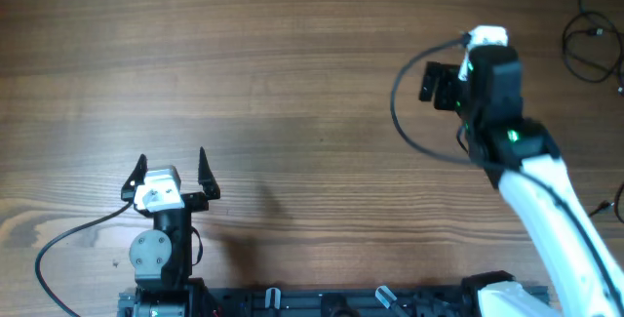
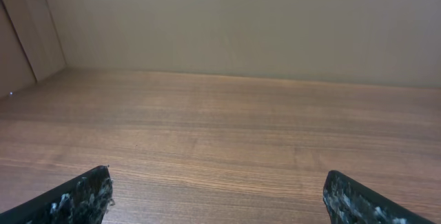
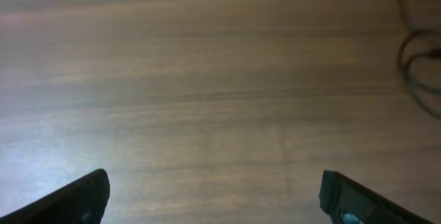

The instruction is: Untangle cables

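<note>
The cables are thin black cords lying in loose loops on the wooden table at the far right. A blurred part of these cables shows at the right edge of the right wrist view. My right gripper is open over bare wood, left of the loops, with nothing between its fingers. My right arm reaches up the right side of the table. My left gripper stands open near the front left, far from the cords. In the left wrist view the left gripper has only table between its fingers.
A thicker black cable wired to the right arm loops out to its left. Another thin black cord end shows at the right edge. A wall rises behind the table's far edge.
</note>
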Robot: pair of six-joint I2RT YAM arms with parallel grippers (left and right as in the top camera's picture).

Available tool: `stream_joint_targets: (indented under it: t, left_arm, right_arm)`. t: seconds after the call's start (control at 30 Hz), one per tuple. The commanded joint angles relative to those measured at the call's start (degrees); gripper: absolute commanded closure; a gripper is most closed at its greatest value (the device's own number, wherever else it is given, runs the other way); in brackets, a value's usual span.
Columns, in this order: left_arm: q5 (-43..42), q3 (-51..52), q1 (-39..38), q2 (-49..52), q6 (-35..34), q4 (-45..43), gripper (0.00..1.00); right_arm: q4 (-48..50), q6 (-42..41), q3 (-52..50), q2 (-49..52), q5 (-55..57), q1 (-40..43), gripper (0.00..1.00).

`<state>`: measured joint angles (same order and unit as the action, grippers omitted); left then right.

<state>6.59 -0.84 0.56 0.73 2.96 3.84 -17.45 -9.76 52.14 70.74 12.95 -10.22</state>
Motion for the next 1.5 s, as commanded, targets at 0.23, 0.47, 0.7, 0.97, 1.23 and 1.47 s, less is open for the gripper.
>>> stream_joint_targets:
  t: [0.23, 0.47, 0.7, 0.97, 1.23, 1.47]
  left_arm:
    - [0.33, 0.46, 0.52, -0.35, 1.14, -0.20, 0.00]
    - [0.33, 0.46, 0.52, -0.35, 1.14, -0.20, 0.00]
    - [0.33, 0.46, 0.52, -0.35, 1.14, -0.20, 0.00]
    - [0.33, 0.46, 0.52, -0.35, 1.14, -0.20, 0.00]
    - [0.33, 0.46, 0.52, -0.35, 1.11, -0.20, 0.00]
    - [0.33, 0.46, 0.52, -0.35, 1.14, -0.20, 0.00]
  right_arm:
    - [11.04, 0.63, -23.85, -21.07, 0.72, 0.55, 0.00]
    - [20.79, 0.63, -32.65, -32.04, -5.62, 2.58, 0.00]
    - [24.37, 0.61, -45.09, -48.28, -12.66, 7.87, 0.00]
    - [23.67, 0.81, -47.01, -57.02, -13.33, 10.47, 0.00]
    - [13.07, 0.81, -47.04, -67.34, -13.46, 11.74, 0.00]
    - [10.08, 0.81, -47.98, -70.53, -13.46, 11.80, 0.00]
